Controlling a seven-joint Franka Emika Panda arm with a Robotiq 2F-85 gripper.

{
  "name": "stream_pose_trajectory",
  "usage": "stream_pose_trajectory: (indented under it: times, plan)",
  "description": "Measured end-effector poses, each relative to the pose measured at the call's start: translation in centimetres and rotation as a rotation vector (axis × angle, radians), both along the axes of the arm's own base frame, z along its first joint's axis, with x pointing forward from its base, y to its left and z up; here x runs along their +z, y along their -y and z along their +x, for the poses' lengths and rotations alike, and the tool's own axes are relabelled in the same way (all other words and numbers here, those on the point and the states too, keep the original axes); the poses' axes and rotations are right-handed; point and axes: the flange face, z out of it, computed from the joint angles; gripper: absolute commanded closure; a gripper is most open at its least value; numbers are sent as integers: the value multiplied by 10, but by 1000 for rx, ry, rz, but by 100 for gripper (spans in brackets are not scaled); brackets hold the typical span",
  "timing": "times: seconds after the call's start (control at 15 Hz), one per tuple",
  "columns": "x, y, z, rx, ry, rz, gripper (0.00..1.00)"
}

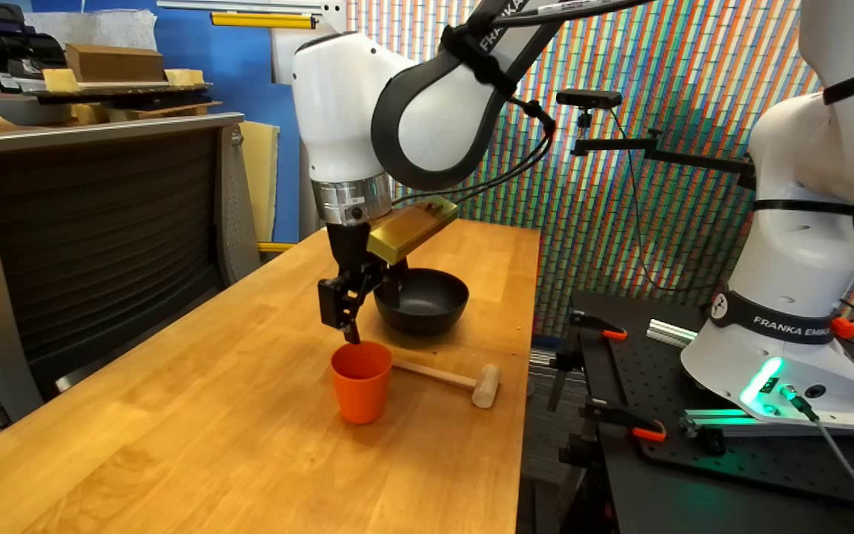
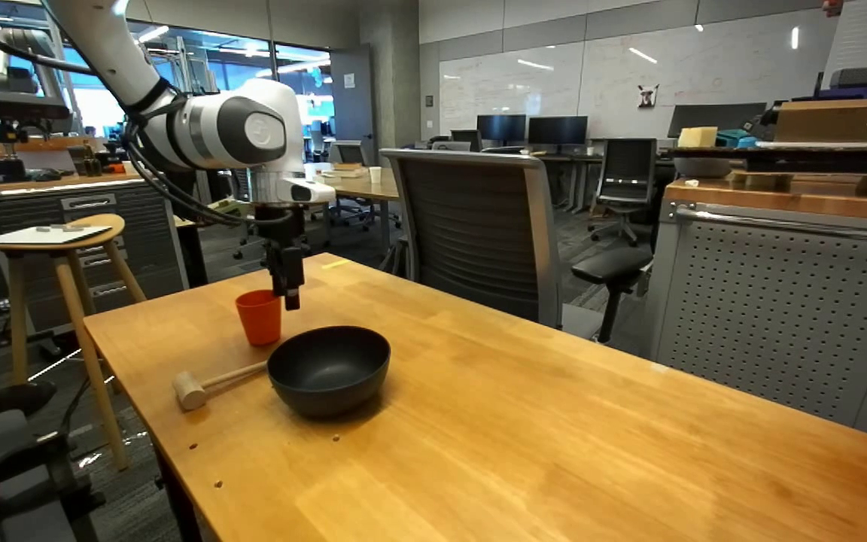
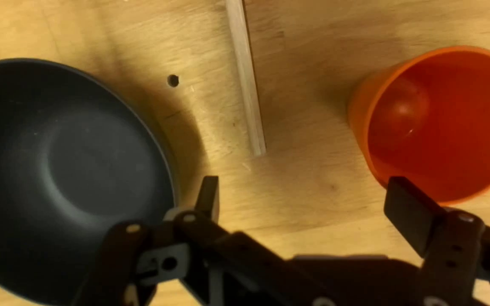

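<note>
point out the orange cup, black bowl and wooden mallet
Cup (image 1: 362,394): in an exterior view, on its outer wall.
Bowl (image 2: 328,369): in an exterior view, on its inner floor.
Mallet (image 3: 246,76): in the wrist view, on its handle.

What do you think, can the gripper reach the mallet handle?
Yes, most likely: the open gripper hangs near, and the mallet handle ends uncovered between the black bowl and the orange cup.

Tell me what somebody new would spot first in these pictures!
Probably the bright orange, tapered, plastic-looking cup, standing upright on the light brown wooden table. Next, the big, curvy, white-and-black robot arm stretched over the table, its black, two-fingered claw open and holding nothing. Then the smooth, round, black bowl near the cup, and the pale wooden mallet, whose handle ends between the two.
</note>
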Motion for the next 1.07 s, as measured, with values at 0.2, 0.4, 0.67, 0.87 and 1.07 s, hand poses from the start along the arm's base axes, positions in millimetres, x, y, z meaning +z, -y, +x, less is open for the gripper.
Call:
stream_pose_trajectory:
  times: [0.2, 0.4, 0.67, 0.87, 1.07]
  plan:
    - [-15, -5, -1, -48, -35, 33, 0]
    - [-20, -11, -2, -86, -55, 66, 0]
    - [-18, -15, -2, -127, -61, 99, 0]
    - [-3, -19, 5, -130, -32, 114, 0]
    - [21, -27, 9, -123, 10, 126, 0]
